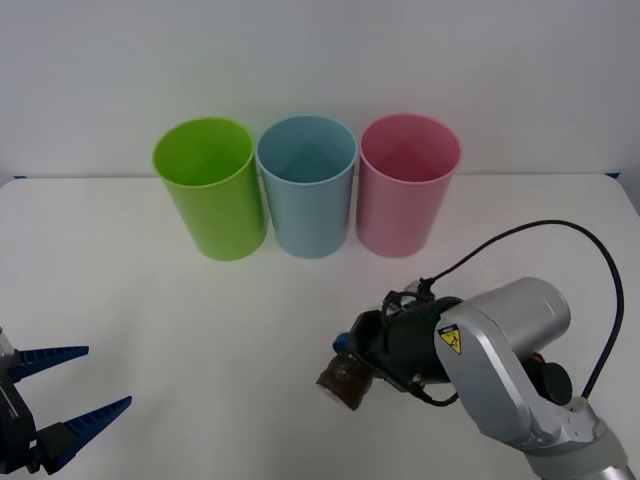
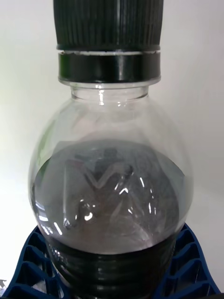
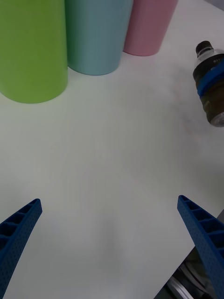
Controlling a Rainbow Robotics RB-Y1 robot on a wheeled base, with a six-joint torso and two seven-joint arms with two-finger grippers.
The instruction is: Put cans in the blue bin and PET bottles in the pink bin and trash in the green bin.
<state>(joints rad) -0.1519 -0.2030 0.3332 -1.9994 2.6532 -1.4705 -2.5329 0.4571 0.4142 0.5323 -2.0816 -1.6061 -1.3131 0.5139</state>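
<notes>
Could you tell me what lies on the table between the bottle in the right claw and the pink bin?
Nothing: the front view shows bare white table between the bottle, held by the right claw, and the pink bin.

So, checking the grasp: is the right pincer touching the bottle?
Touching. In the left wrist view, the right pincer has a blue finger wrapped against the bottle.
</notes>
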